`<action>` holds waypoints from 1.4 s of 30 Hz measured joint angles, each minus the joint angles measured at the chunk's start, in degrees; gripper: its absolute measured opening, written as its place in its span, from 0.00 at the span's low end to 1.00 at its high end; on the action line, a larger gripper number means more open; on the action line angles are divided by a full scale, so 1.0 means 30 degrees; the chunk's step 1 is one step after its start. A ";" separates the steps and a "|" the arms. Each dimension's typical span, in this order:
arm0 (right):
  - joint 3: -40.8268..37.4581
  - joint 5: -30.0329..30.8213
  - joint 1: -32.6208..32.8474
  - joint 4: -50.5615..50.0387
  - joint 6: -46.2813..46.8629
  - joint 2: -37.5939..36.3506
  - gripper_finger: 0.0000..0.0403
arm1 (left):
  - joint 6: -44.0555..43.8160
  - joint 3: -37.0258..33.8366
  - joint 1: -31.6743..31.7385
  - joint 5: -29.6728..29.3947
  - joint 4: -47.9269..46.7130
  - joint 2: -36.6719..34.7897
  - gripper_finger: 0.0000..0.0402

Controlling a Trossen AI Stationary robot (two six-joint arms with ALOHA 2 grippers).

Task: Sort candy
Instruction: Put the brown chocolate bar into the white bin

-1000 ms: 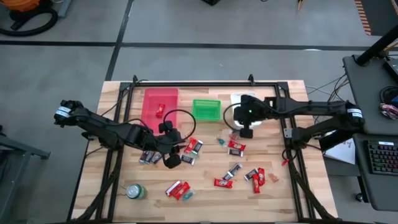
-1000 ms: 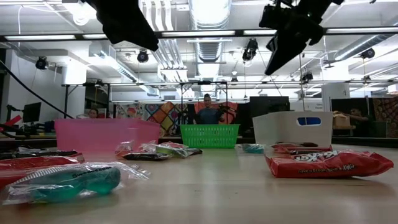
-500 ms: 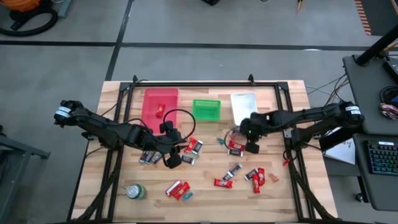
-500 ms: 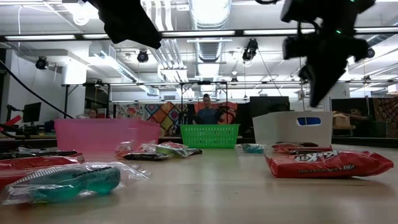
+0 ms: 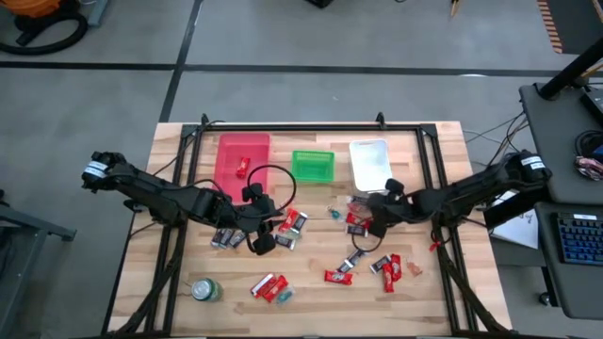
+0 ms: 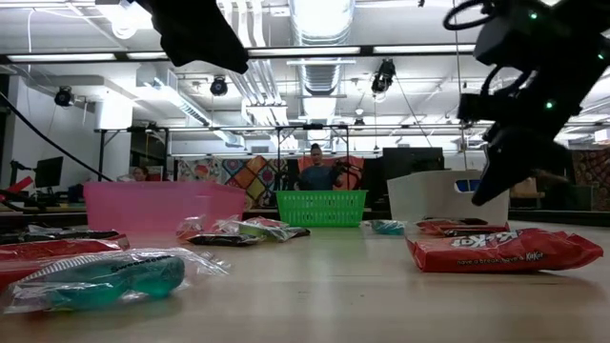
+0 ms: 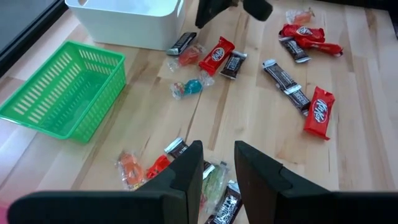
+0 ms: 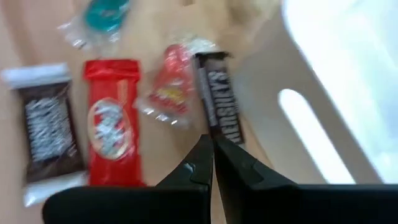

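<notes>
Wrapped candy lies scattered on the wooden table [image 5: 424, 282]: red bars [image 5: 358, 222], dark bars [image 5: 356, 256] and a teal sweet [image 5: 335, 214]. My right gripper [image 5: 375, 226] is shut and hangs slanting down just above the candy in front of the white bin [image 5: 369, 162]. In its wrist view its tips [image 8: 212, 144] stand by the near end of a dark bar [image 8: 219, 99], beside a red bar [image 8: 112, 124]. In the low view it stays clear of the table. My left gripper [image 5: 259, 234] hovers open over a candy cluster [image 5: 287, 224], with nothing between its fingers [image 7: 186, 171].
A pink bin [image 5: 243, 160] holding a red candy, a green basket [image 5: 313, 165] and the white bin stand in a row at the far side. A green can [image 5: 205, 289] lies near the front left. A black frame [image 5: 292, 127] edges the table. A person stands far behind the table.
My right gripper has come down from above the white bin toward the table's near edge, to just over the candy in front of that bin. It has rolled and tipped more steeply on the way. It stayed shut. No candy has moved.
</notes>
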 joint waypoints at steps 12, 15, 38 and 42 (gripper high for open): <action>-0.1869 0.1281 0.0191 0.3776 0.1805 0.0083 0.02 | 0.0000 0.0000 0.0000 -0.0013 0.0080 0.0000 0.19; -0.2231 0.1807 0.0191 0.4318 0.2197 0.0253 0.02 | 0.0000 0.0000 0.0000 -0.0013 0.0073 0.0000 0.19; -0.3117 0.0225 0.0191 0.5329 0.3180 0.0506 0.02 | 0.0000 -0.0007 0.0000 -0.0015 0.0066 0.0000 0.19; -0.3008 -0.1423 0.0225 0.5840 0.3136 0.0411 0.02 | -0.0004 -0.0007 -0.0020 -0.0015 0.0066 0.0000 0.19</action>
